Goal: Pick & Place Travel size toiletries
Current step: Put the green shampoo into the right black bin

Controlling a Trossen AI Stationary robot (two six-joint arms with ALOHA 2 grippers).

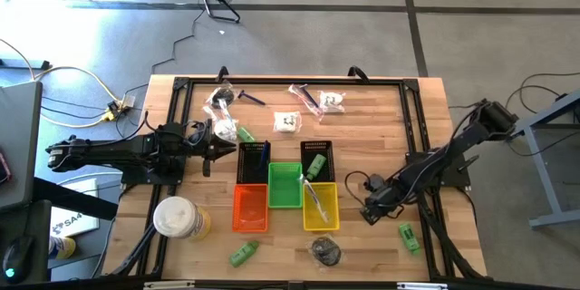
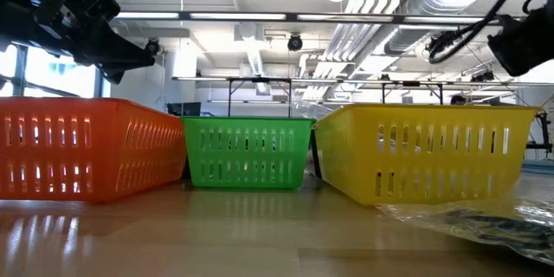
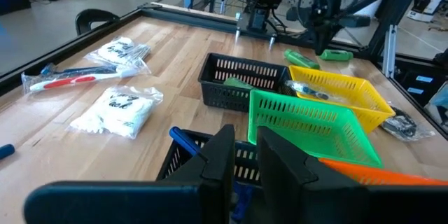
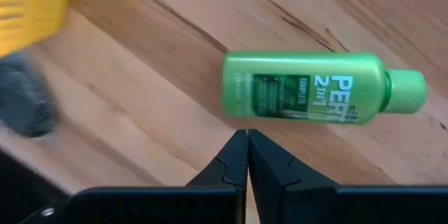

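Note:
A small green bottle (image 4: 322,87) lies on its side on the bare wood near the table's front right (image 1: 410,236). My right gripper (image 4: 247,136) points down beside it, shut and with nothing between its fingers; it stands just left of the bottle (image 1: 370,213). My left gripper (image 3: 245,143) hangs level at the table's left (image 1: 227,148), facing the baskets, its fingers a narrow gap apart and empty. Clear-wrapped white pieces (image 1: 287,122), a wrapped toothbrush (image 1: 306,97) and a dark piece (image 1: 251,98) lie along the far side.
Two black baskets (image 1: 253,160) (image 1: 317,159), a green (image 1: 285,184), an orange (image 1: 250,207) and a yellow basket (image 1: 320,205) cluster mid-table. A round white-and-yellow container (image 1: 177,217) stands front left. Another green bottle (image 1: 243,254) and a dark wrapped item (image 1: 326,251) lie near the front edge.

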